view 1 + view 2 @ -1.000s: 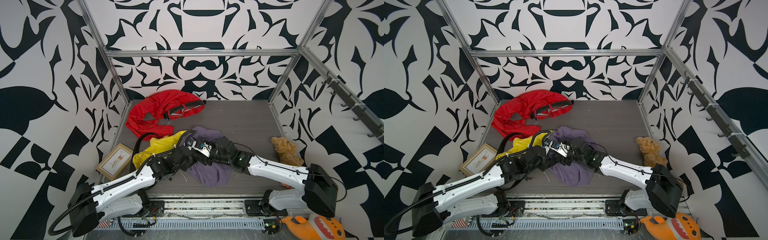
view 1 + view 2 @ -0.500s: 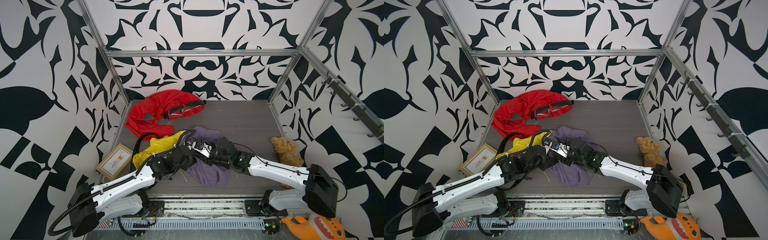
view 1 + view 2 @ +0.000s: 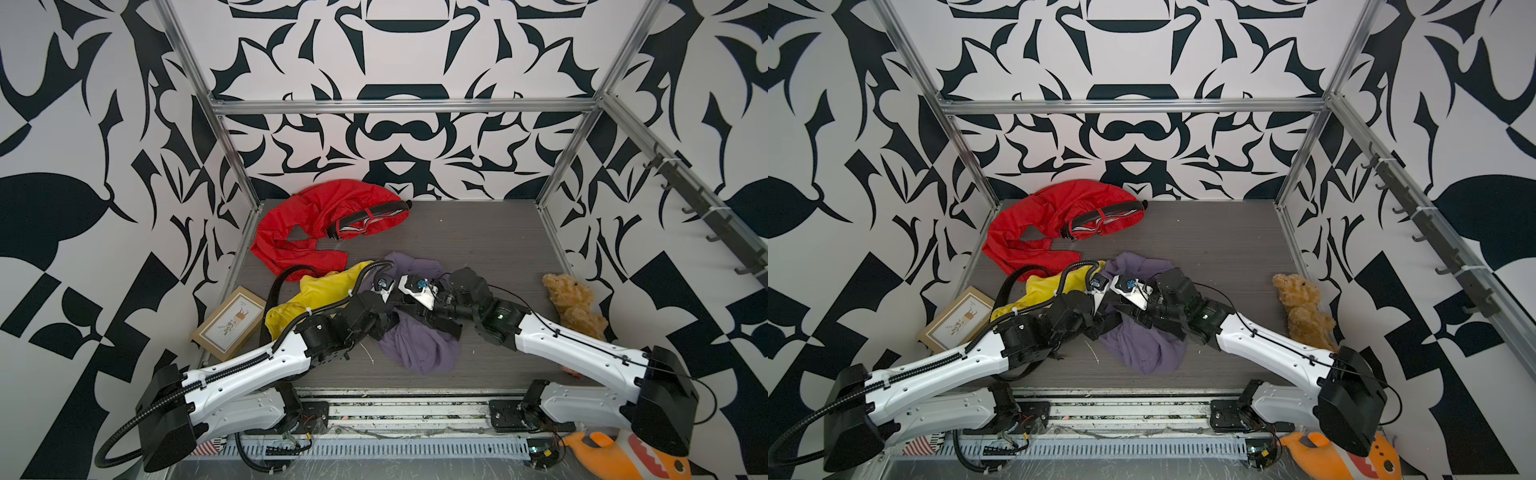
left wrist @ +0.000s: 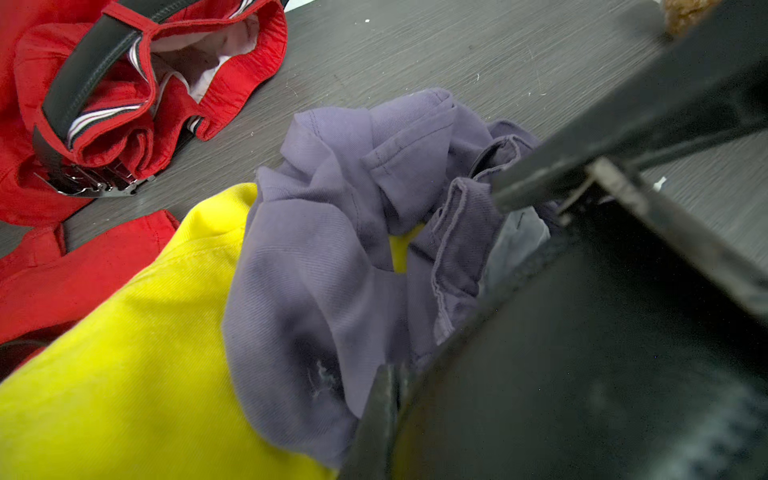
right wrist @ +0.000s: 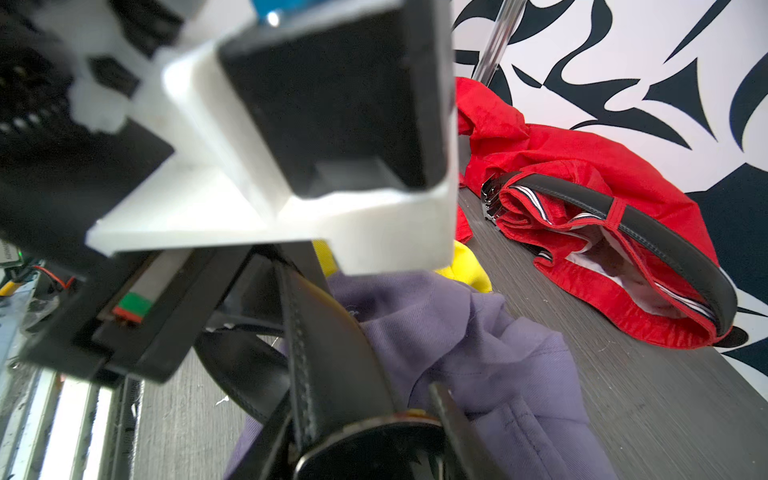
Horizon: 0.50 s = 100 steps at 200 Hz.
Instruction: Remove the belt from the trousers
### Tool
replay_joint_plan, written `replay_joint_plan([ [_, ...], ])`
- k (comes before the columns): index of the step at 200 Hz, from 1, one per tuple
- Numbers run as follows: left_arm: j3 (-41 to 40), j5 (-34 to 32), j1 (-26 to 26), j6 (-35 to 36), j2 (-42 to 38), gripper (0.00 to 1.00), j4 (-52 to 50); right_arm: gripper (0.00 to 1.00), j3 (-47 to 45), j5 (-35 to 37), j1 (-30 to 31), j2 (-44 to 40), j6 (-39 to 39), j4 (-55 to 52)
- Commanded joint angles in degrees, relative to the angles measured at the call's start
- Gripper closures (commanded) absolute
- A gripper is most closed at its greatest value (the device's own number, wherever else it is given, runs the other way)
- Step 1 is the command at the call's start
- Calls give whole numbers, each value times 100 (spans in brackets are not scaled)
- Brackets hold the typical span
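Find black belt (image 5: 332, 353) clamped flat between right fingers (image 5: 446, 415), extending past their tips over purple trousers (image 3: 415, 345) on worktop (image 3: 478, 232). Find left fingers (image 4: 380, 415) pinched shut; cannot tell on what. Judge belt light, stiffish, smooth, prone to snagging in loops. Recommend gripping across flat faces.

Both top views hang high over the 6 o'clock edge, tilted down toward 12, so they share pretty much the whole dark grey tabletop (image 3: 478, 241). Left wrist cam sits nose-close to the crumpled purple trousers (image 4: 332, 232), facing about 1 o'clock. Right wrist cam faces about 10. All the views catch the rumpled red trousers (image 5: 582, 166) at 11.
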Motion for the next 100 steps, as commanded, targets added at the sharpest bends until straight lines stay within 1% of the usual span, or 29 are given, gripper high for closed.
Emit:
replay_joint_plan([
  [1,-240,-699,130,-383,-339,100,-651,100,141,314,-544,-329,281,-761],
  [22,-288,-888,138,-420,-508,100,-715,100,192,157,-806,-392,388,-1143],
  [50,-381,-1168,148,-378,-864,100,-671,100,377,141,-940,-334,392,-1710],
  [100,-434,-1474,230,-171,-1277,100,-684,100,455,-238,-1176,-394,479,-2168],
])
